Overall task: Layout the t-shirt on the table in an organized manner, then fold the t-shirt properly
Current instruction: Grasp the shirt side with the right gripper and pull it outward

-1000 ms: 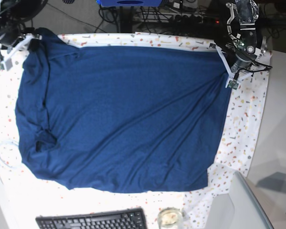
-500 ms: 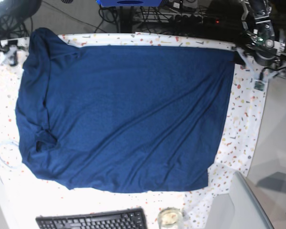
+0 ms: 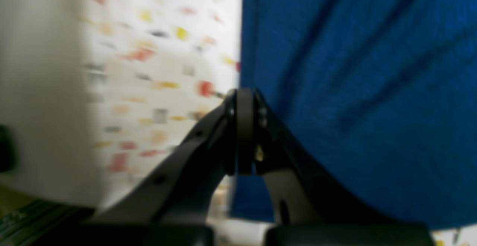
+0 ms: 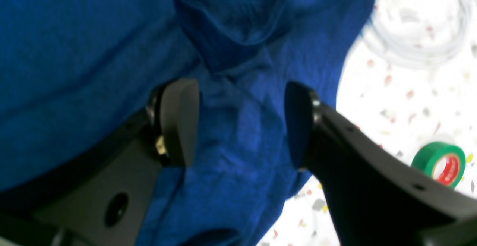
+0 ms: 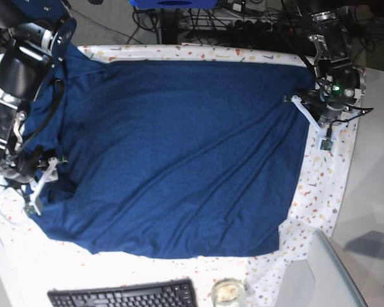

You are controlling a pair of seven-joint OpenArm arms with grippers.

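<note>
The dark navy t-shirt [image 5: 179, 153] lies spread out across the speckled table [image 5: 326, 185], with soft wrinkles running to its near edge. My left gripper [image 5: 297, 102] is at the shirt's right edge. In the left wrist view it [image 3: 244, 97] is shut, its tips over the hem of the shirt [image 3: 354, 89], and I see no cloth between the fingers. My right gripper [image 5: 41, 182] is over the shirt's left side. In the right wrist view it [image 4: 238, 123] is open, above rumpled cloth [image 4: 93, 52] just short of a folded collar-like edge.
A green tape roll [image 4: 443, 164] and a clear ring [image 4: 417, 26] lie on the table [image 4: 402, 100] beside the right gripper. A black keyboard [image 5: 125, 295] and a small glass jar [image 5: 229, 291] sit at the near edge. A plain grey surface [image 5: 377, 192] adjoins on the right.
The right gripper has left the shirt's far left corner. The right arm swung down to the shirt's left near side. The left arm came back inward to the right edge.
</note>
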